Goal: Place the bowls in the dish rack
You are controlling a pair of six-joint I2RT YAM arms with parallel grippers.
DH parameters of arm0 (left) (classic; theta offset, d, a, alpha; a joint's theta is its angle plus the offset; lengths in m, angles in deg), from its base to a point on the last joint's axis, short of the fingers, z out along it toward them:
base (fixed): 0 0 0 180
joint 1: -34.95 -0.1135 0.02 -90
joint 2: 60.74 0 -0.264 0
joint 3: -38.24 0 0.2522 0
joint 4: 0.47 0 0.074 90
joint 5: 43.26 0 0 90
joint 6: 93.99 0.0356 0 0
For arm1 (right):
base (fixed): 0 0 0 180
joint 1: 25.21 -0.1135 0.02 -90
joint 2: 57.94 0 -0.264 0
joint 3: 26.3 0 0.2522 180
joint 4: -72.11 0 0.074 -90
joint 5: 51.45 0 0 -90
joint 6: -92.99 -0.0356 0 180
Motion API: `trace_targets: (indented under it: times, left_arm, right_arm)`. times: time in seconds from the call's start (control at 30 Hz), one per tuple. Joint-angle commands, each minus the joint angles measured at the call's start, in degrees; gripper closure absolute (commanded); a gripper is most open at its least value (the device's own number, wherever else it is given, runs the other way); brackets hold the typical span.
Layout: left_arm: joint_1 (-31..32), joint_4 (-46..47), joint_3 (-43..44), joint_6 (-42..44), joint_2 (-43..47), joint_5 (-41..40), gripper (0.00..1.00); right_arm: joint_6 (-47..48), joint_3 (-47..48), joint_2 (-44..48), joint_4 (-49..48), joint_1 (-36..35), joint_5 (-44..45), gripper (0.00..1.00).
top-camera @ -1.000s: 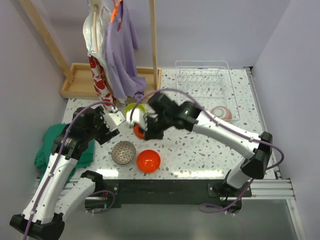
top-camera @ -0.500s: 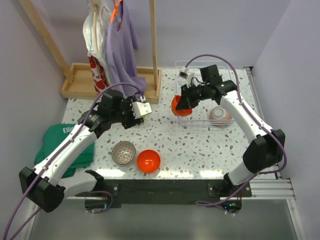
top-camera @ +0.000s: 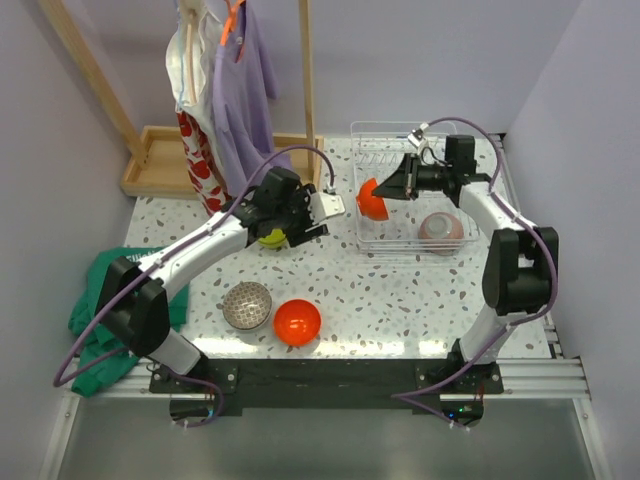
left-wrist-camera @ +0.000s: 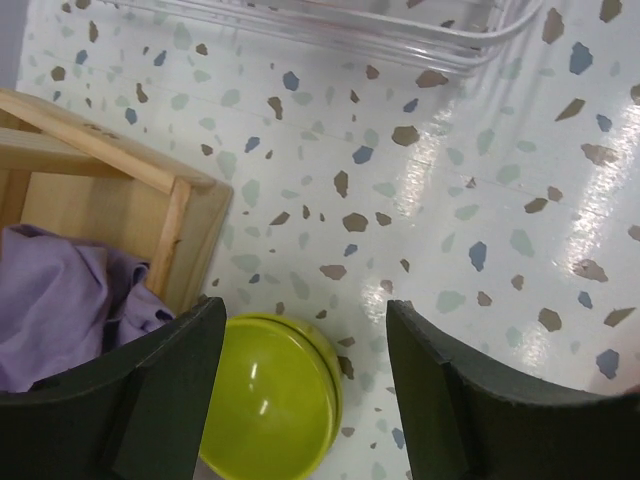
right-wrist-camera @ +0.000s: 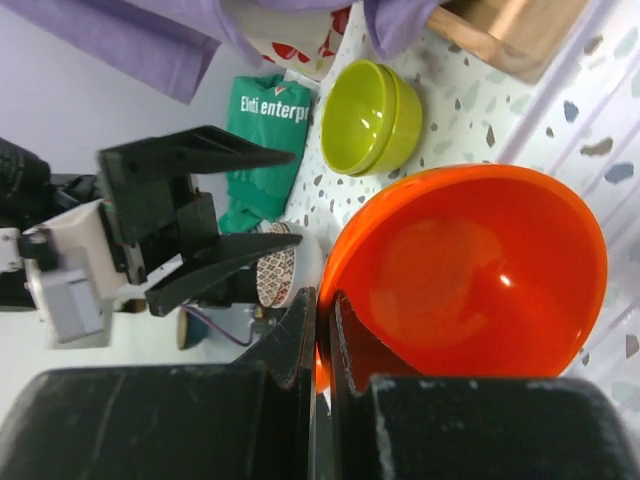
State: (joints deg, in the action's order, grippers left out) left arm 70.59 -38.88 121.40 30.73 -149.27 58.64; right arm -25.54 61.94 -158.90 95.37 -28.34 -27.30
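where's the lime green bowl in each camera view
Top external: lime green bowl left of centre, mostly hidden.
Left wrist: bottom edge, left of middle.
Right wrist: top, near centre.
Shared landmark: purple garment beside it in all three.

Lime-green bowl (left-wrist-camera: 270,400), orange-red bowl (right-wrist-camera: 470,270), white tabletop (left-wrist-camera: 450,200) flecked brown and blue.

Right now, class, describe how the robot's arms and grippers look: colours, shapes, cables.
The left arm and right arm have white links, black joints and a looping purple cable each. The left gripper and right gripper have black, tapered fingers.
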Motion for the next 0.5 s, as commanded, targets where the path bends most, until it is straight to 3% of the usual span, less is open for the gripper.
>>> trace_targets:
  times: [0.0,0.2,0.47]
  left_arm:
    - [0.0,4.2,4.2,1.2,-0.2,-2.3,0.29]
    - [0.1,5.2,4.2,-1.1,-0.2,-0.1,0.29]
    - [0.3,5.8,3.5,-1.1,-0.5,-1.3,0.29]
  right_arm:
    - [-12.5,-2.7,-1.7,-17.7,1.4,-5.4,1.0]
    - [-17.3,-4.0,-4.9,-25.7,1.8,-3.8,1.0]
    - [-13.3,-2.9,-9.7,-23.5,2.6,-3.4,1.0]
